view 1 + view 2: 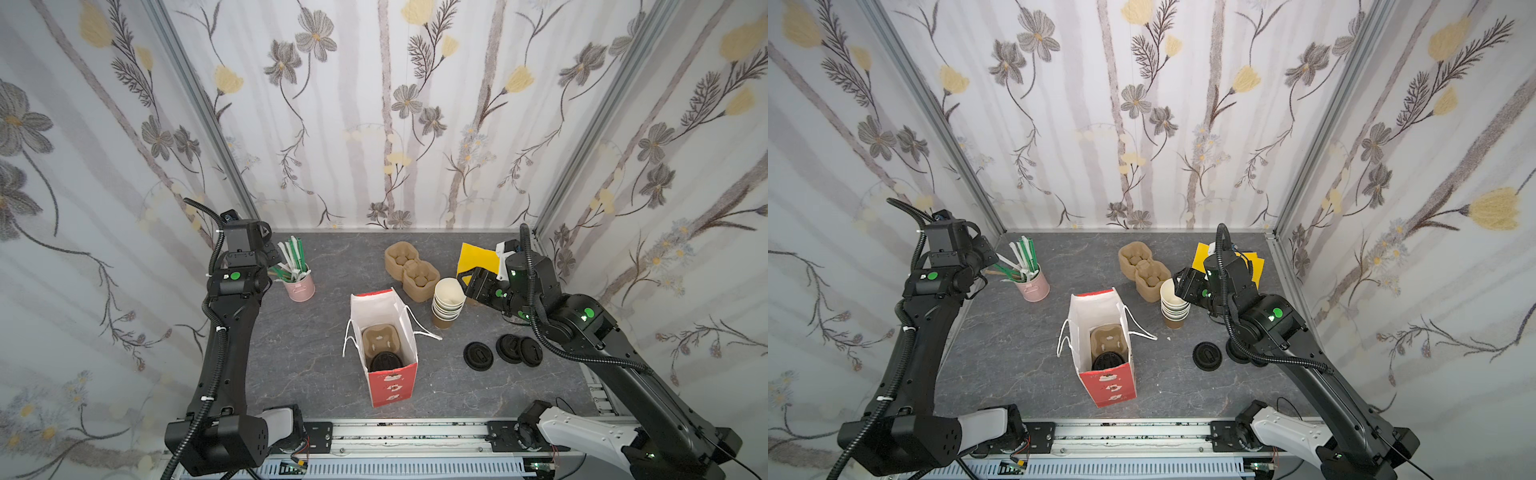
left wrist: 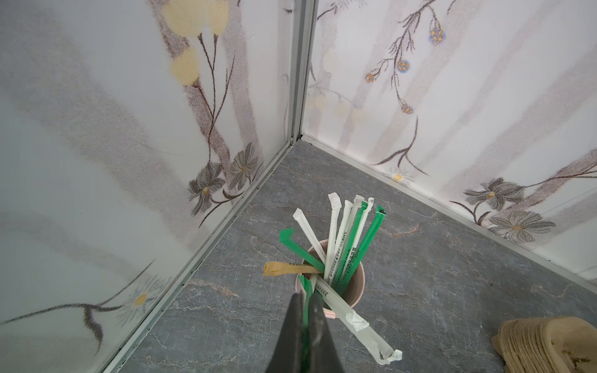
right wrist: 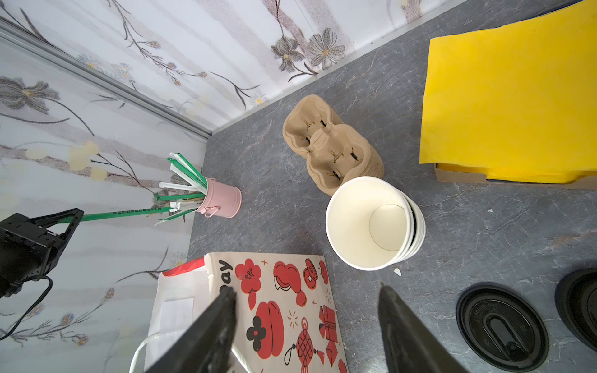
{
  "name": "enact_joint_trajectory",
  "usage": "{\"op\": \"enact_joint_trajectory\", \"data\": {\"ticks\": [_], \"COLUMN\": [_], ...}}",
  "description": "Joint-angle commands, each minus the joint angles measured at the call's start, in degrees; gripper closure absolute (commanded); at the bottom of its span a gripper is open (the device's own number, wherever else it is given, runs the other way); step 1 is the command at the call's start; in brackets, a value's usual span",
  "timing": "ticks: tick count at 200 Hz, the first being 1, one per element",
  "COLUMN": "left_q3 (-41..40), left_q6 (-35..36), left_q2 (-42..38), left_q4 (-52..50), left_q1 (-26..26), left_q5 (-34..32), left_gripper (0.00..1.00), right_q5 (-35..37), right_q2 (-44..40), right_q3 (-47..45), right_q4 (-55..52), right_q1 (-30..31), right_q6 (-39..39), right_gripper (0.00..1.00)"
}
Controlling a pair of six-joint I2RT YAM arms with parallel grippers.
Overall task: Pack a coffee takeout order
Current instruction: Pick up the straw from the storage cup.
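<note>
Left claw [image 2: 306,297] pinches a thin green straw [image 3: 122,213]; dark lettering runs along it.

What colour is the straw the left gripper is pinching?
Green. The straw pinched by the left gripper shows best in the right wrist view.

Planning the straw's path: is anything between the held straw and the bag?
Nothing visible stands between the straw, pinched by the left gripper, and the bag, whose mouth is open. Its far end is out of the bucket, just above the other straws.
</note>
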Motion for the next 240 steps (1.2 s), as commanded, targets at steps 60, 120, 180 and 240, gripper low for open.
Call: {"op": "enact_joint_trajectory", "data": {"ticks": [60,120,180,240], "left_q3": [5.5,11.5,9.6,3.0], "left_q6": [-2.7,-2.1,1.5,8.0], "left_q2": [-4.3,-8.4,-14.5,-18.0], "left_q4": [0.4,0.4,0.8,1.5], "left_q1": [-3.2,-11.2,-14.8,-18.9], "left_q5": [-0.8,13.6,40.0,54.5], "left_gripper": [1.0,1.0,1.0,1.0], "right_q5": [1.0,1.0,1.1,0.3], "right_q2": [0.4,0.8,-0.1,0.5], "right_q3": [1.0,1.7,-0.1,-1.2], "right_q4": [-1.1,-2.3,-1.7,-0.2], "right_q1": [0.0,-0.1,0.0,0.0], "right_q6": [-0.7,-1.3,-1.2,-1.0], "right_gripper": [0.31,0.31,0.31,0.31]}}
